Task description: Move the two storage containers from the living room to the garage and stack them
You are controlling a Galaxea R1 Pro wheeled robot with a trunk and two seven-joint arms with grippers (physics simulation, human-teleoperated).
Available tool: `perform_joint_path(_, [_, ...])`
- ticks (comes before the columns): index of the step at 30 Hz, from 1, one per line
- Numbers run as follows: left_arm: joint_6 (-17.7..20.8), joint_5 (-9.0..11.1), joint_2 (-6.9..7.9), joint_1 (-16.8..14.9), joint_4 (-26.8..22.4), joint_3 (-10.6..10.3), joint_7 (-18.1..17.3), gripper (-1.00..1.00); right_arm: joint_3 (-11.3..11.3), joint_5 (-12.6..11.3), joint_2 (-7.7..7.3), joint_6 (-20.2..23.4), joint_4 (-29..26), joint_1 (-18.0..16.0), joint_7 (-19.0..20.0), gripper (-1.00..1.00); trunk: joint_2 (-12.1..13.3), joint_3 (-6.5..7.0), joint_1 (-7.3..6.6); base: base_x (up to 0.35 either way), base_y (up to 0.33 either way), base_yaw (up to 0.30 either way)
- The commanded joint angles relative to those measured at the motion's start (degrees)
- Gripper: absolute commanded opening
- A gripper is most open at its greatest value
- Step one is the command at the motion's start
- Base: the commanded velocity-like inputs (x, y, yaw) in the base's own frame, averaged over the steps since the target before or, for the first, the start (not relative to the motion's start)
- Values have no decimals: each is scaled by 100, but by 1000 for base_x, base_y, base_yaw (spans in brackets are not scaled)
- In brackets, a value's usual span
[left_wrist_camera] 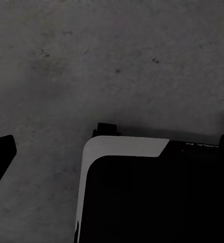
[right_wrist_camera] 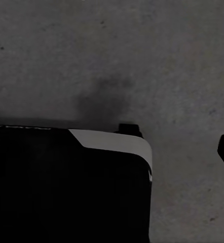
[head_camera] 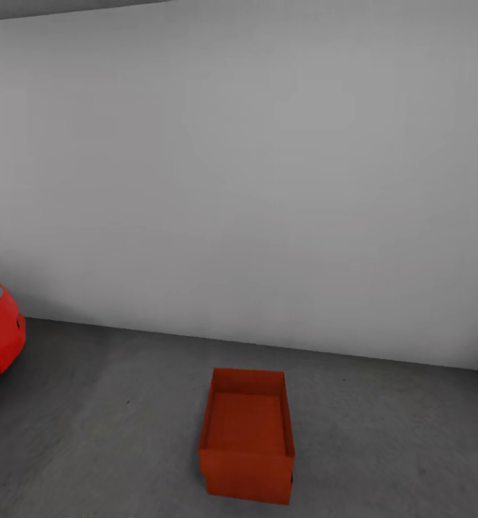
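Orange-red storage container [head_camera: 247,437] on the garage floor [head_camera: 109,403].
Both wrist cameras show concrete and a large black object with white trim; neither gripper's opening can be judged.

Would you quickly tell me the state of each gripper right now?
Left gripper: cannot be told; its wrist view shows concrete floor and a large black object with white trim.
Right gripper: cannot be told; same there.

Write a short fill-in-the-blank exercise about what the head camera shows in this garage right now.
1. The orange-red storage container stands on the grey concrete ____.
2. The container has no lid, and its inside is ____.
3. At the head view's left edge shows the front of a red ____.
4. Behind the container rises a plain pale grey ____.

Missing words: floor; empty; car; wall
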Motion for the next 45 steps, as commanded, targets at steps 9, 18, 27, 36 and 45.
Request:
perform_joint_path(9, [-20,57,4,-5,7,-37,-24,100,44,-39,20,8,26,-8,-3,100,-6,-8,1,0,0,0])
perform_joint_path(18, [-19,57,88,-5,7,-37,13,100,37,-42,11,-35,26,-7,-13,100,-6,6,1,0,0,0])
perform_joint_path(27, [-20,57,91,-5,7,-45,13,100,35,-45,11,-54,26,-6,-9,100,-6,78,1,0,0,0])
perform_joint_path(36, [-20,57,83,-5,7,-49,11,100,35,-48,3,-49,26,-5,-9,100,-6,156,1,0,0,0])
perform_joint_path(45, [-20,57,83,-5,7,-54,14,100,35,-48,3,-38,27,-7,-9,100,-6,234,1,0,0,0])
